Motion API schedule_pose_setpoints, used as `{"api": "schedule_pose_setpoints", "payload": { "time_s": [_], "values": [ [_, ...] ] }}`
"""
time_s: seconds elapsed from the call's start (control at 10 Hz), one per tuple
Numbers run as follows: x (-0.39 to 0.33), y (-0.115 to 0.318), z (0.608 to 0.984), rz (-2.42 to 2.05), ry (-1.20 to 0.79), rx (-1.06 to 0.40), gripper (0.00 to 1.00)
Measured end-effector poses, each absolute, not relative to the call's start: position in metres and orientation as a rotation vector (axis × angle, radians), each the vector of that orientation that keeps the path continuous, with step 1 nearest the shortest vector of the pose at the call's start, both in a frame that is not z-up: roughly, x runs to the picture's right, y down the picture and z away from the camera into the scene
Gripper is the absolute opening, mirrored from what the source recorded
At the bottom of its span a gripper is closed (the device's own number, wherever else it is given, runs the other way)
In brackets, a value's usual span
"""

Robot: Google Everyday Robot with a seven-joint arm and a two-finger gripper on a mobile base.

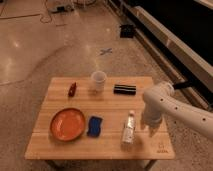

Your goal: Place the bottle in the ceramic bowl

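Observation:
The bottle (pixel 129 127), clear plastic with a white cap and pale label, lies on the wooden table (pixel 110 150) at the front right. The ceramic bowl (pixel 67 123), round and orange-red, sits at the front left. My gripper (pixel 148 125) hangs from the white arm at the right, just to the right of the bottle and close above the table. It holds nothing that I can see.
A blue sponge (pixel 94 125) lies between bowl and bottle. A white cup (pixel 98 80) stands at the back middle, a black cylinder (pixel 124 89) to its right, a small dark-red object (pixel 72 89) at the back left. Shiny floor surrounds the table.

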State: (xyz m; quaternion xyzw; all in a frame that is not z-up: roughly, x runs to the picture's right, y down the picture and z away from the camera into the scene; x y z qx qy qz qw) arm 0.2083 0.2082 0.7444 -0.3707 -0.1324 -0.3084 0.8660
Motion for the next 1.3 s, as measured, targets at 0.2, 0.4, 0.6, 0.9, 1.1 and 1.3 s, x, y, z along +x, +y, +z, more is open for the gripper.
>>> {"api": "schedule_pose_setpoints", "payload": {
  "time_s": [0.2,0.4,0.6,0.9,1.1,1.3],
  "values": [
    [0.212,0.204,0.736,-0.647,-0.277,-0.761,0.45],
    [0.199,0.213,0.735,-0.669,-0.251,-0.816,0.45],
    [0.2,0.225,0.755,-0.686,-0.247,-0.801,0.45],
    [0.184,0.225,0.753,-0.695,-0.229,-0.789,0.45],
    [0.187,0.214,0.738,-0.711,-0.221,-0.791,0.47],
    [0.184,0.211,0.737,-0.719,-0.24,-0.783,0.63]
  ]
}}
